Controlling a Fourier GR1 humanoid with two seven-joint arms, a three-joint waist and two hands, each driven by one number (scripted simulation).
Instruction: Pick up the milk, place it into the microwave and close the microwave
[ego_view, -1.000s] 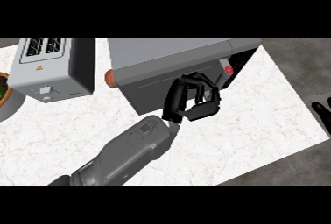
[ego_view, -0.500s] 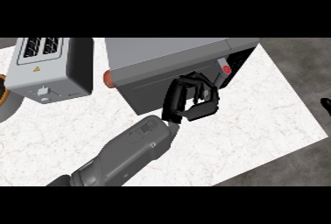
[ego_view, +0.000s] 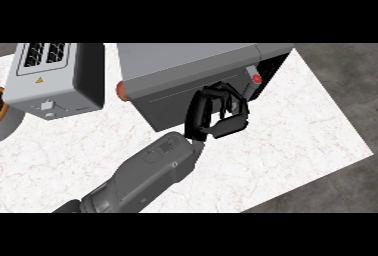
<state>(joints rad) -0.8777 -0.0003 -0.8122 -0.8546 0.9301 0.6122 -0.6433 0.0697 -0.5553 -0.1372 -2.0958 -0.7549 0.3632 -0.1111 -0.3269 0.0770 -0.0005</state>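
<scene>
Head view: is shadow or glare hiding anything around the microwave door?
Head view: no glare, and the light is even on the counter; the microwave door is shaded darker than its top, yet the black left hand at it stands out; the dark area at the door's right edge is the black control panel.

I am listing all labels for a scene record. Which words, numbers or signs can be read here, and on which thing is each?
No word or number is readable.
Toaster: a small yellow triangle sign.
Microwave: no text shows.
</scene>
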